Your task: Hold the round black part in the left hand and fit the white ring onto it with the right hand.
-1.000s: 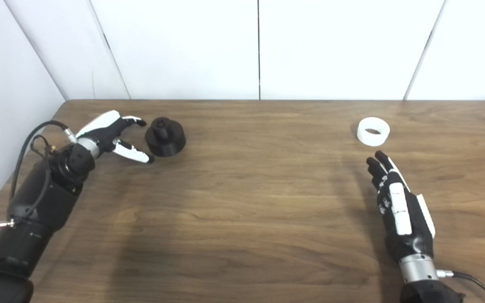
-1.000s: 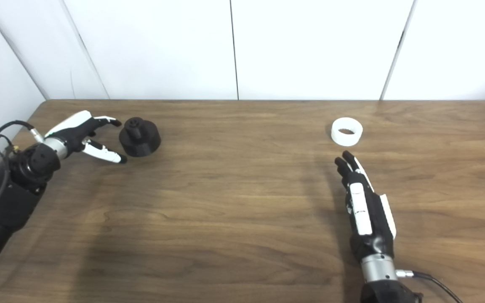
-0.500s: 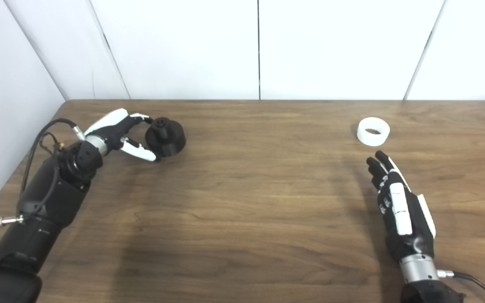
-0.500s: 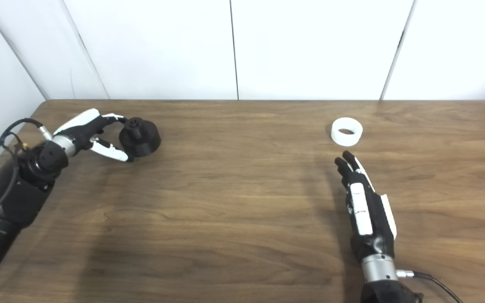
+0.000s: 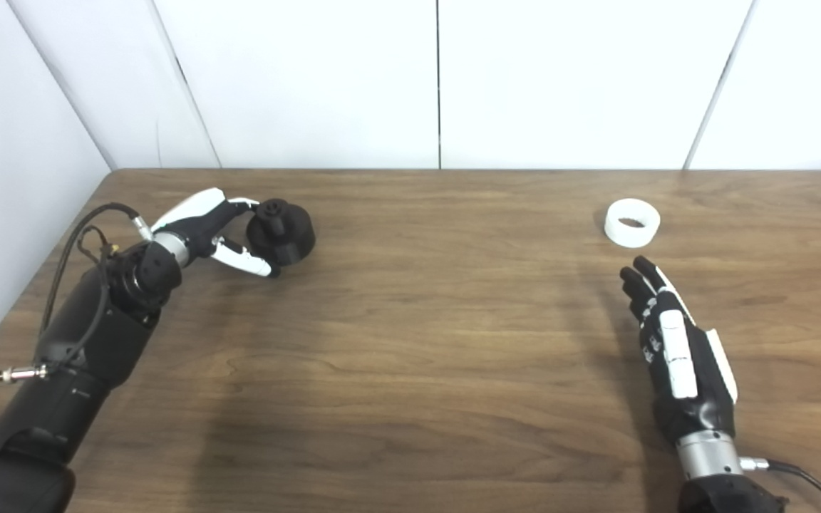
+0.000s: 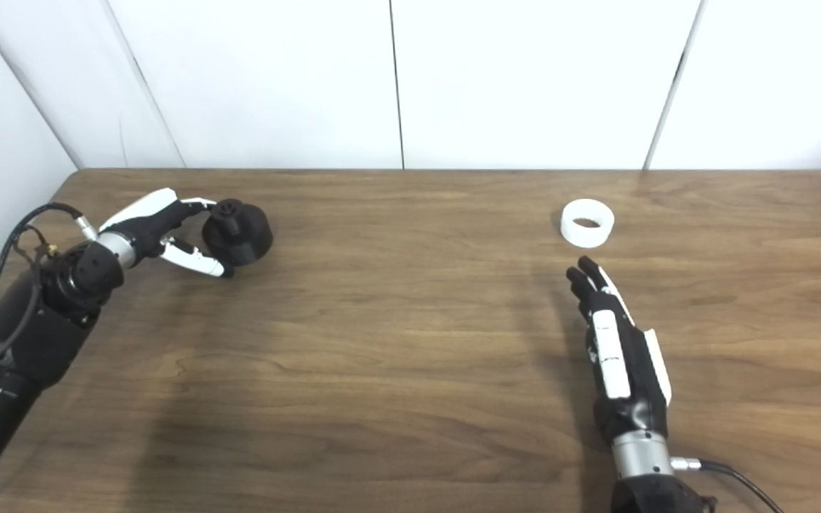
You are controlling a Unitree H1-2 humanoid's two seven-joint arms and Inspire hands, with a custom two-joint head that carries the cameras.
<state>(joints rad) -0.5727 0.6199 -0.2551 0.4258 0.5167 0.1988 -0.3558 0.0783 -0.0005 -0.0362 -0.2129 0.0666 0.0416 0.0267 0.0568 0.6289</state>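
The black part (image 5: 284,232) sat on the counter (image 5: 425,342) near its far-left corner, a squat round body with a narrower boss on top. You could judge it stiff and light, likely a printed plastic, so the broad lower wall was the place to take hold, leaving the boss free. Your left robot hand (image 5: 205,231) was spread around its left side, fingers (image 5: 236,205) at the far edge and thumb (image 5: 246,261) at the near edge, not yet closed on it (contact was hard to tell). The ring (image 5: 631,222) lay flat far to the right, rigid and thin-walled, hollow with nothing inside. Your right robot hand (image 5: 674,356) lay open near it, holding nothing.
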